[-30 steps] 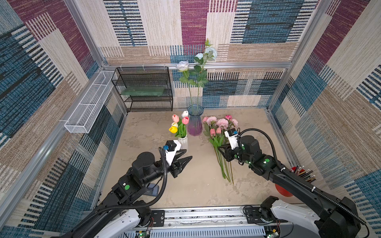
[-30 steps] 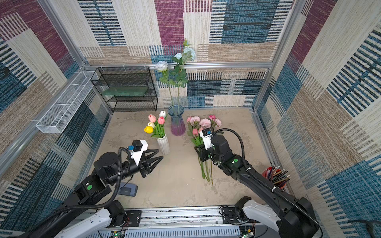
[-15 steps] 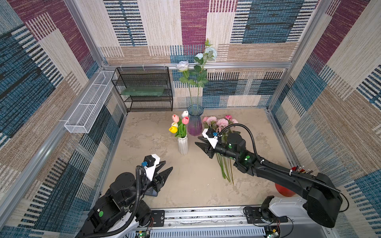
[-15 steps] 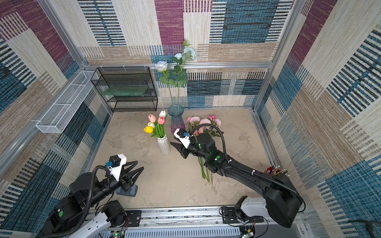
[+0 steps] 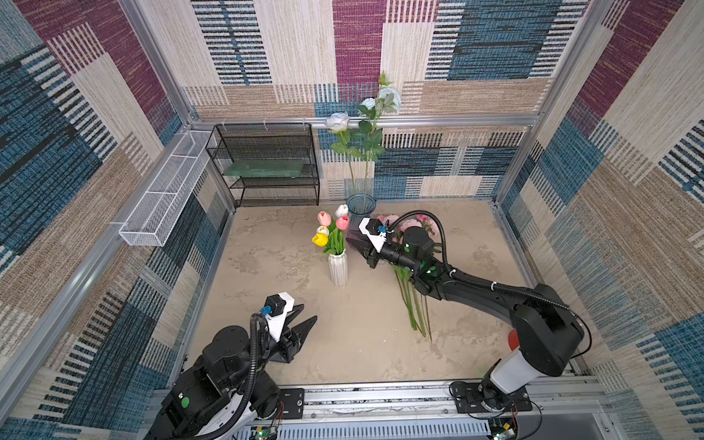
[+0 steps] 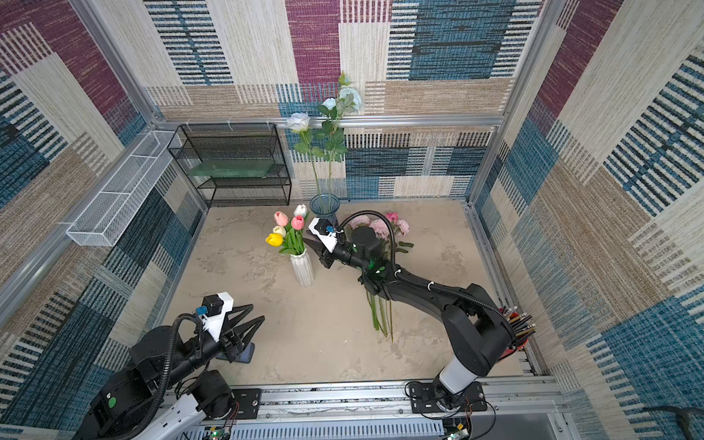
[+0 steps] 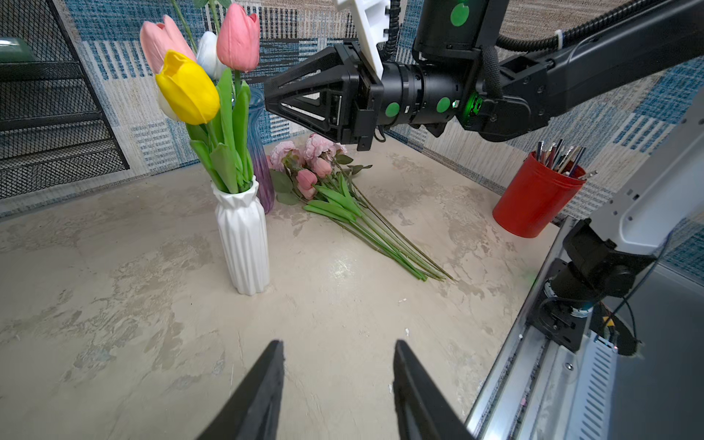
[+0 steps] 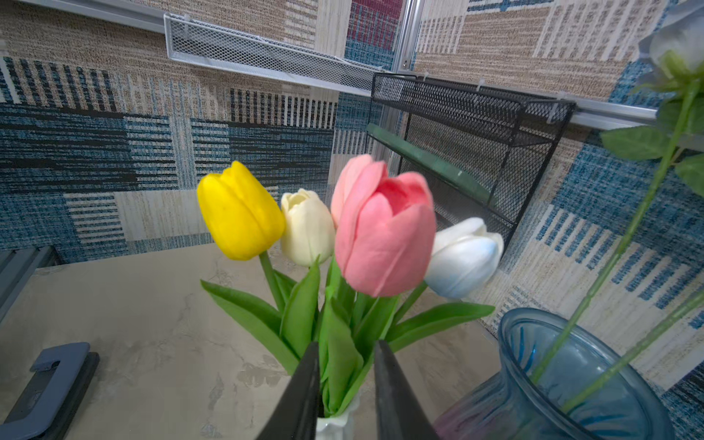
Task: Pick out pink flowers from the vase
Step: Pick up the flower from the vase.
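Front surface (image 5: 362, 343): bare — open ahead of left tool (image 5: 309, 311).
White vase (image 5: 338, 268): blue vase (image 5: 361, 204) just behind, right tool (image 8: 346, 350) at its leaves — cramped.

The white vase (image 8: 335, 424) between the 2 fingers (image 8: 301, 396) is cut off at the view's edge; leaves (image 8: 339, 365) there perhaps touch them. Behind the fingers, the right arm (image 6: 419, 289) hides some pink flowers (image 6: 379, 229).

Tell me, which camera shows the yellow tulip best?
The right wrist view: the yellow tulip looks big, close and whole there. The left wrist view also shows it clearly, a bit smaller. In both top views it is just a tiny yellow dot.
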Robot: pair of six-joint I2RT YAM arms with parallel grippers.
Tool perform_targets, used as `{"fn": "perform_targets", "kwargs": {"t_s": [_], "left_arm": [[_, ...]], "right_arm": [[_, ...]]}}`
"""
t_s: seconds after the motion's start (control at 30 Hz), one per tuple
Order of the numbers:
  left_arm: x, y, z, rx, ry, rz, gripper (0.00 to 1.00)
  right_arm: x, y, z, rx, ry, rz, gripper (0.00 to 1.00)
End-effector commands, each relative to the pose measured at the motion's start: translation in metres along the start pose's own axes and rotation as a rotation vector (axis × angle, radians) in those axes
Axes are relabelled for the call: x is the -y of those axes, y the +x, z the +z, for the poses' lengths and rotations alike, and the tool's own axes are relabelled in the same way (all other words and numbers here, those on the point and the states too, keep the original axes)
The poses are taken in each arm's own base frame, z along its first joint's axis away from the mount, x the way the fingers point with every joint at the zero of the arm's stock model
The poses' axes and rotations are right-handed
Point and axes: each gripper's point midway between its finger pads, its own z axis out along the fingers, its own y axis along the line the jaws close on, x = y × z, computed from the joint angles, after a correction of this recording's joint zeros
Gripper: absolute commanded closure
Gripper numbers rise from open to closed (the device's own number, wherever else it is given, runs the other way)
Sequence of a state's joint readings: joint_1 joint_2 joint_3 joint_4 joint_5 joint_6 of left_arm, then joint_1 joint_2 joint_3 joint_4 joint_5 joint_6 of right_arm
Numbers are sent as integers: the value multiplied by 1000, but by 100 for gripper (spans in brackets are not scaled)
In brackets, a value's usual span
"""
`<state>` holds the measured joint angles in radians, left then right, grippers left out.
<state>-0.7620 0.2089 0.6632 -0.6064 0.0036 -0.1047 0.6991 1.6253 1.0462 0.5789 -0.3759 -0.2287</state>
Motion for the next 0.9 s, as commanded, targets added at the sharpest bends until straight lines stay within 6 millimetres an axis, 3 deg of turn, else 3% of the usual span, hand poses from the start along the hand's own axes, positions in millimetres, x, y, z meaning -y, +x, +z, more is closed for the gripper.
{"fn": "perform_targets", "kwargs": {"t_s": [0.0, 0.4, 0.7, 0.87], "left_arm": [[-1, -1, 0, 8, -9, 5, 52], [-3, 1, 1, 0, -18, 25, 52], [-2, 2, 2, -1, -9, 31, 53], [-1, 3, 3, -7, -3, 33, 54]], "right_arm": [[-4, -14, 5, 61, -39, -21, 74], [-4, -9, 14, 74, -73, 5, 77], [15, -16, -14, 130, -62, 72, 72], [16, -14, -11, 118, -94, 80, 72]]}}
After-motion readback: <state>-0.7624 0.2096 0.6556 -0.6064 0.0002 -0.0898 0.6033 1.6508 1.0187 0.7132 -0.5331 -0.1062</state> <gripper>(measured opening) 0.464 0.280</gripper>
